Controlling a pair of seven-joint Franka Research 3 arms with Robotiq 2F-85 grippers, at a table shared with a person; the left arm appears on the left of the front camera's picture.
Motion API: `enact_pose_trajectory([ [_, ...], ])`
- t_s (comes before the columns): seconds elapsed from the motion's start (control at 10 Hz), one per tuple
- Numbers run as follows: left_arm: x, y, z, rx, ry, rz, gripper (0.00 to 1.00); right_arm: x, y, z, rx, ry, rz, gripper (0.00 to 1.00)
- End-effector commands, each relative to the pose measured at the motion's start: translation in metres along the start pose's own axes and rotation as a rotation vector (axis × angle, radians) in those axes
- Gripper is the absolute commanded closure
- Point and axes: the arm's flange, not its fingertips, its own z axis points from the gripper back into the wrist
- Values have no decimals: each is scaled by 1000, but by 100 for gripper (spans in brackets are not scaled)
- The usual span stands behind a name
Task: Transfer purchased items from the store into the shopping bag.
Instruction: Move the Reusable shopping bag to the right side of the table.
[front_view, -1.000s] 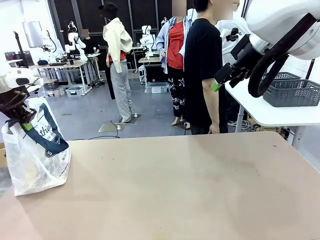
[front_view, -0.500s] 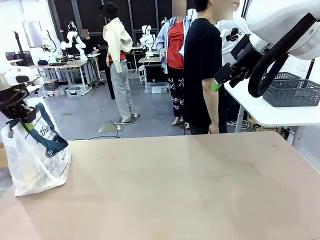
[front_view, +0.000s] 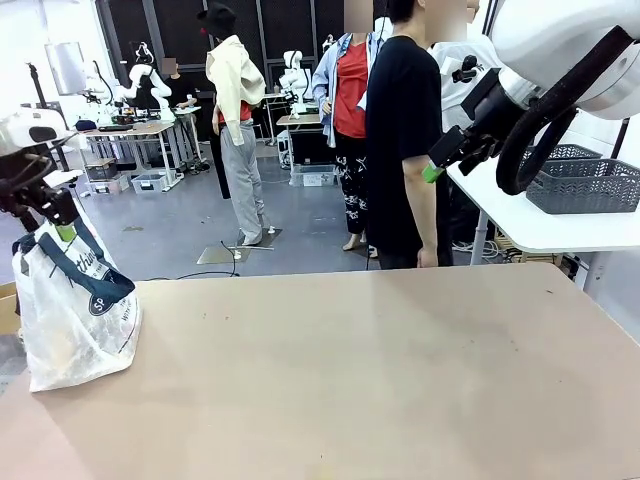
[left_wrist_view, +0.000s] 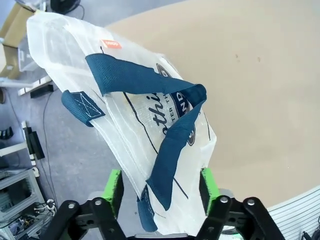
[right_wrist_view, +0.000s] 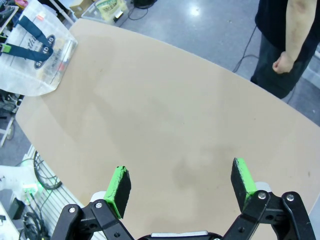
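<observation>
a: looking at the left gripper (left_wrist_view: 160, 187), jaws spread either side of the shopping bag (front_view: 75, 310)'s top at the table (front_view: 380, 370)'s left end, just let go of it.

b: right gripper (right_wrist_view: 182, 187)?

a: jaws wide, nothing in them, high over the table. risk: bag film slips or slumps shut, handle (left_wrist_view: 150, 85) snags a pad.

The table (front_view: 380, 370) lies bare and passable apart from the shopping bag (front_view: 75, 310) at its left edge.
</observation>
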Motion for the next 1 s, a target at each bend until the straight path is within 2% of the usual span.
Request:
enact_pose_trajectory([
  [0.0, 6, -2, 14, -7, 2, -1, 0, -3, 1, -1, -10, 15, 1, 0],
  [0.4, 9, -13, 48, -12, -28, -28, 0, -3, 1, -1, -10, 15, 1, 0],
  [0.7, 9, -21, 53, 19, -40, -81, 0, -3, 1, -1, -10, 15, 1, 0],
  [0.9, 10, -19, 51, 4, -39, -42, 0, -3, 1, -1, -10, 15, 1, 0],
])
